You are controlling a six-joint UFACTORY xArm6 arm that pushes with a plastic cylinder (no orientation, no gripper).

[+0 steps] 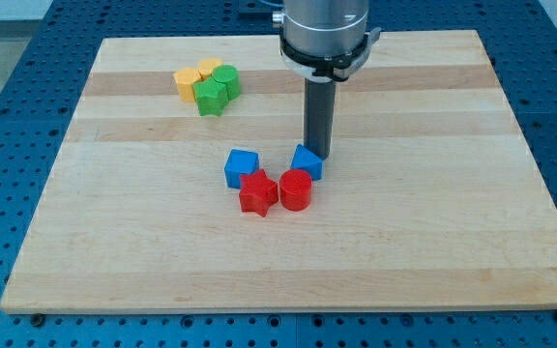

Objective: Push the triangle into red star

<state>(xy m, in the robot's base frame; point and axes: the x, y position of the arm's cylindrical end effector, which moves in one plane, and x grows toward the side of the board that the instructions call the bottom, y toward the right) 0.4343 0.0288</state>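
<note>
While the red star point(257, 192) sits nearest, red cylinder point(296, 189) touching its right, blue cube point(242, 167) just behind-left, blue triangle point(307, 161) behind-right, my tip point(317, 155) touching the triangle's back, no jaws here, yellow-green cluster point(207, 85) far back on counter point(433, 242)

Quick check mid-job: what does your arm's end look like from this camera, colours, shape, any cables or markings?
A round silver-grey metal wrist housing with a black collar ring beneath it. From that a straight dark grey rod runs down to my tip, beside the blue triangle block. No cables or markings show; there is no pincer.
</note>
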